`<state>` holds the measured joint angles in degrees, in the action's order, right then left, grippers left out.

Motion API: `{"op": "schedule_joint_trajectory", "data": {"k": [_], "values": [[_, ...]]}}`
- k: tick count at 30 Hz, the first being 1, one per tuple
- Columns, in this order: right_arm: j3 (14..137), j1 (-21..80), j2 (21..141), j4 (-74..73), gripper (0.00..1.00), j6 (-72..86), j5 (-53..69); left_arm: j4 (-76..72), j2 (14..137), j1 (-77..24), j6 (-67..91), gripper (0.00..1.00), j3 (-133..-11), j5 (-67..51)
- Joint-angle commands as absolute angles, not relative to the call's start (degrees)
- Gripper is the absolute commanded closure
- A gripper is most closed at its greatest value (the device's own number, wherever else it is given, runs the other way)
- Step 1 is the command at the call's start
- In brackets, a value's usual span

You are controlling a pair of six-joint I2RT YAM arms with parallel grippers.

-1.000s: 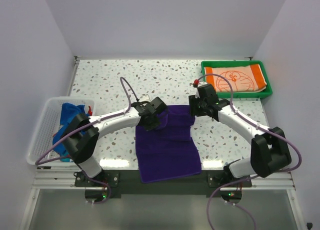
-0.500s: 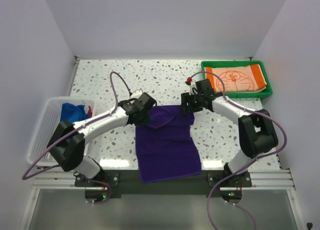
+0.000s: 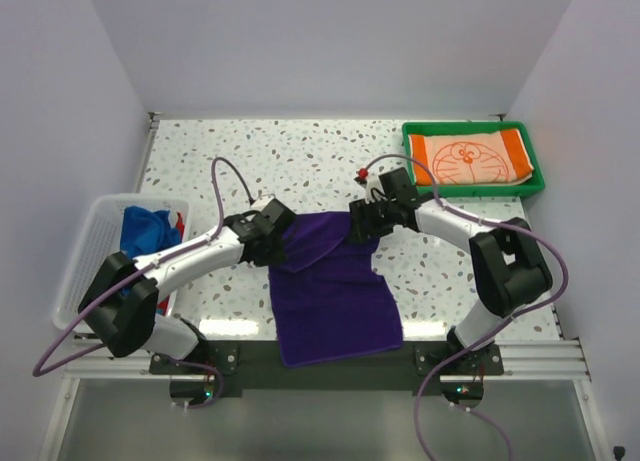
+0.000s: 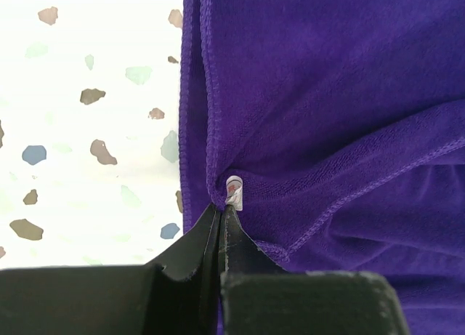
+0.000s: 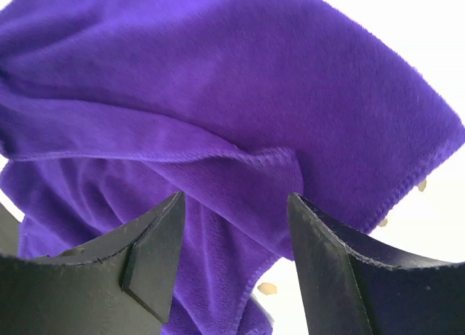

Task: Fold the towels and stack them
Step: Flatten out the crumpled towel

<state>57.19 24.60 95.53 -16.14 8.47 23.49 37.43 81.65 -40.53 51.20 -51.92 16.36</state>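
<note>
My left hand (image 4: 227, 204) is clamped tight on the purple towel (image 4: 327, 95). It's pinching the hemmed edge right at my fingertips, so the cloth bunches up there and spreads out ahead and to the right of that hand.

My right hand (image 5: 236, 219) has its fingers standing apart with nothing pinched. A raised fold of the same towel sits just past the tips.

From above, each hand is at one far corner of the towel. The rest lies on the speckled table (image 3: 200, 151), running back toward my bases and past the front edge.

The orange cat-face towel (image 3: 470, 159) lies folded in the green tray (image 3: 472, 191), beyond my right hand and off to its right. A blue towel (image 3: 140, 231) sits in the white basket (image 3: 90, 251), out to the left of my left hand.
</note>
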Motion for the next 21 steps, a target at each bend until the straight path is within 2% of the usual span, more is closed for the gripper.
{"op": "schedule_joint_trajectory", "data": {"k": [1,11,15,18,19,20,21], "values": [[56.25,24.43,94.93,-13.37,0.38,8.96,19.97,34.63,79.72,-40.17,49.22,1.0,-51.07,15.38],[60.29,24.43,100.62,-13.71,0.38,4.49,19.24,32.26,80.16,-40.08,49.22,1.0,-49.13,14.15],[60.12,24.43,102.3,-13.36,0.41,3.25,21.7,32.08,80.24,-40.08,48.96,1.0,-48.87,14.41],[62.12,24.43,102.22,-14.41,0.49,2.11,21.97,31.55,80.59,-39.82,48.61,1.0,-48.95,14.5],[63.27,24.43,102.22,-15.11,0.61,1.24,22.06,31.64,80.77,-39.64,48.6,1.0,-49.13,14.59],[64.59,24.43,102.3,-15.73,0.68,0.71,21.97,31.55,80.86,-39.46,48.52,1.0,-49.74,14.59],[67.47,24.43,102.13,-17.39,0.82,0.27,21.28,31.55,81.12,-39.38,48.17,1.0,-50.27,14.85]]}}
